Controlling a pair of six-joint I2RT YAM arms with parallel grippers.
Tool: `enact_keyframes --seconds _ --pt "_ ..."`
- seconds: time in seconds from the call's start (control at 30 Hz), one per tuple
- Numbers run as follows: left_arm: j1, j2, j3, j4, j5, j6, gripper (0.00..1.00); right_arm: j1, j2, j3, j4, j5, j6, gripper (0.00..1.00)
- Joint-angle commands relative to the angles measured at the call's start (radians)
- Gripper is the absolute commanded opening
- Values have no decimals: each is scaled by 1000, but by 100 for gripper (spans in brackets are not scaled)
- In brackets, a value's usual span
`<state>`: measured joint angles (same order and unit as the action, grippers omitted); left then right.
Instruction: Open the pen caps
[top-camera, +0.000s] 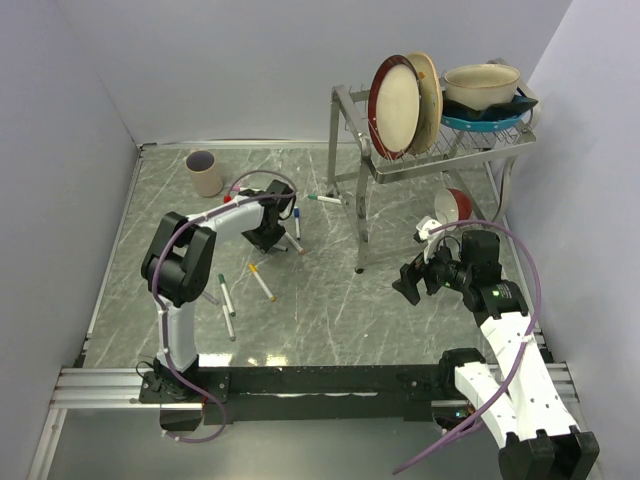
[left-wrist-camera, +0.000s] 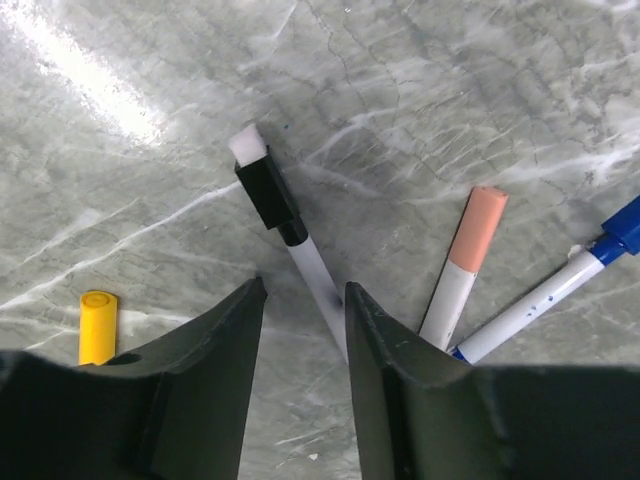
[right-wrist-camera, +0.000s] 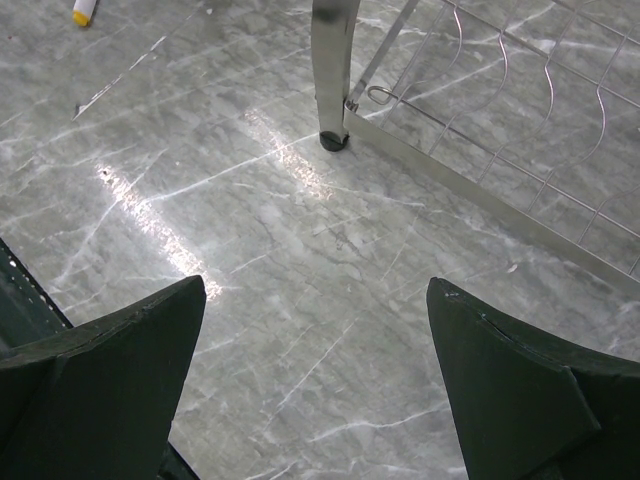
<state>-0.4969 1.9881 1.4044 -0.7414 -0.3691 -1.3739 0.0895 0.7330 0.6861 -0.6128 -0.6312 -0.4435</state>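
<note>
Left wrist view, item 1: left gripper (left-wrist-camera: 300, 295), low over the table (left-wrist-camera: 450, 80), jaws part-narrowed astride the white barrel (left-wrist-camera: 313, 280) of 1 pen, not clamped, a strip of bare table showing beside the barrel on 1 side; nothing lifted. Item 2: black cap (left-wrist-camera: 268, 190), seated on that barrel at 11 o'clock from the jaws, clear of the fingers; placement judged deliberate, barrel to be pinned and cap free for pulling. Item 3: pink cap (left-wrist-camera: 480, 228) at 2 o'clock and blue cap (left-wrist-camera: 625, 228) at 3 o'clock, each on its own pen, lying just beside the gripper. Item 4: yellow cap (left-wrist-camera: 97, 325) at 9 o'clock; on a pen or loose, cannot tell. Top external view, item 5: left arm (top-camera: 215, 225) stretched far forward toward 11 o'clock of the table, elbow raised, wrist bent down among the scattered pens. Item 6: right gripper (top-camera: 410, 280), spread wide and grasping nothing, at 3 o'clock of the table beside a leg of the dish rack (top-camera: 360, 150), well apart from the pens; forearm folded back, fingers aimed toward 9 o'clock, judged a waiting pose ahead of taking the cap.
</note>
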Motion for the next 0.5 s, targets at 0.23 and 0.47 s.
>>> enact_keyframes --seconds 0.23,0.47 --pt "1 61 68 -110 1 52 33 10 -18 35 30 -12 -4 100" --pt "0 -64 -37 14 7 127 27 9 -21 43 12 -35 -17 100"
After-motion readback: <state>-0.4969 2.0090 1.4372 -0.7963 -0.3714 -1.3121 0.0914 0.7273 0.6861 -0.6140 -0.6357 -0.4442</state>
